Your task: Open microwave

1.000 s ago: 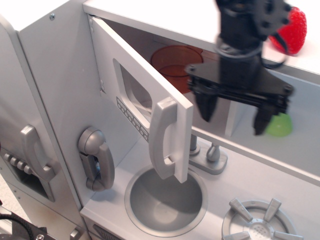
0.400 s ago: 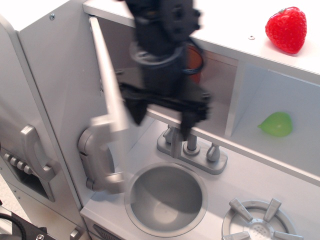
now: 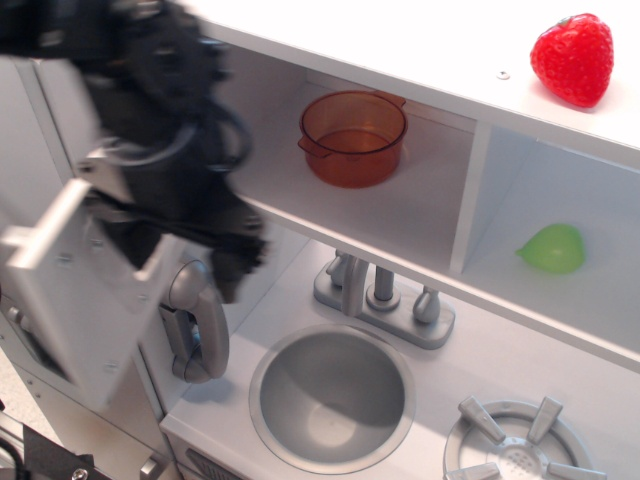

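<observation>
We see the microwave (image 3: 80,290) door swung wide open at the left of the toy kitchen, its pale inner face turned toward us and tilted, reaching down past the grey side panel. Its white cavity (image 3: 420,200) lies exposed along the upper shelf, and a translucent brown pot (image 3: 353,137) sits inside it toward the back left.

The end effector (image 3: 190,240) is a dark, motion-blurred mass right against the open door, overlapping its upper edge. We cannot tell how far its fingers are spread or whether they have hold of the door; the blur hides that.

Just below the end effector, a grey toy phone (image 3: 197,322) hangs on the side panel. To its right sit the round silver sink (image 3: 332,392) and, behind it, the faucet (image 3: 380,295). A burner (image 3: 512,445) shows at the lower right. Right of the cavity's divider, a green object (image 3: 551,248) rests in the open cubby. A red strawberry (image 3: 572,58) stands on the white top, upper right.
</observation>
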